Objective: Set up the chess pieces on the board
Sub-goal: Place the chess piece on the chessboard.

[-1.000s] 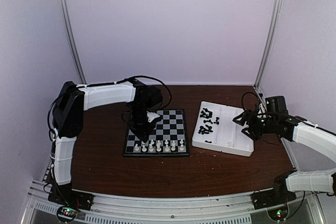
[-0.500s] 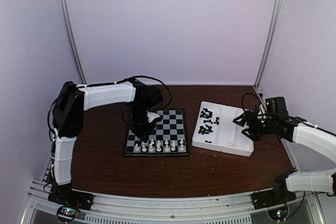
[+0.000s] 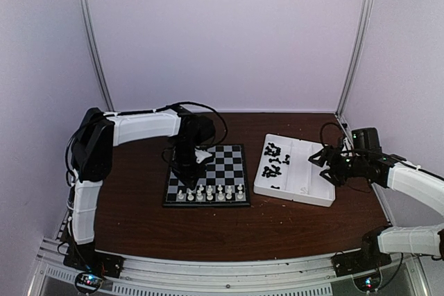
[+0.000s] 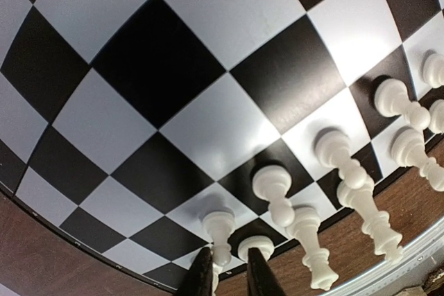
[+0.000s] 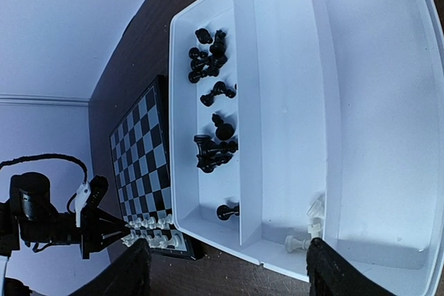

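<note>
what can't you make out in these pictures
- left wrist view: left fingers cut off by the bottom edge; whether they grip the white piece behind them is unclear
- top view: black pieces in the tray too small to tell which types
- right wrist view: right fingers cut off by the bottom edge

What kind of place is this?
Probably a laboratory robot cell: plain pale walls enclose a brown table, a left arm and right arm are bolted to a metal rail, and a chessboard with a divided tray lies between them.
</note>
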Controlling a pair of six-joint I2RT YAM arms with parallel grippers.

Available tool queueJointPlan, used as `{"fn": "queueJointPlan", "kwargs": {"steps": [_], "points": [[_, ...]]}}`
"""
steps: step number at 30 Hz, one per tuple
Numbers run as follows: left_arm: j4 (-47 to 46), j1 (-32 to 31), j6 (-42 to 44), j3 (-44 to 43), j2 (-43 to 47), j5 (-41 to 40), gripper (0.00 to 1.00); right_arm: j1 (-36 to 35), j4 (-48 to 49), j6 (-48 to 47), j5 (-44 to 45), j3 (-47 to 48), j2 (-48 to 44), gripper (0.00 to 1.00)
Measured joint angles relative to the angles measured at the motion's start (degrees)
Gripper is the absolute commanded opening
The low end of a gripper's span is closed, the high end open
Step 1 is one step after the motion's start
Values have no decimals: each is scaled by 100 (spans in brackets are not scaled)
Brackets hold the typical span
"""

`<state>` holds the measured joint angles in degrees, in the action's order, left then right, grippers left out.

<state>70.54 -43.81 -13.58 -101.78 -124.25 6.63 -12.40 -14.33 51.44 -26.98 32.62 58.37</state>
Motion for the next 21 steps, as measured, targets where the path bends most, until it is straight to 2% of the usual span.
{"fn": "queueJointPlan", "kwargs": {"steps": [21], "points": [[-9,0,-48,-17,101,-280,30,26,0,-7,-2,0,-2,76]]}}
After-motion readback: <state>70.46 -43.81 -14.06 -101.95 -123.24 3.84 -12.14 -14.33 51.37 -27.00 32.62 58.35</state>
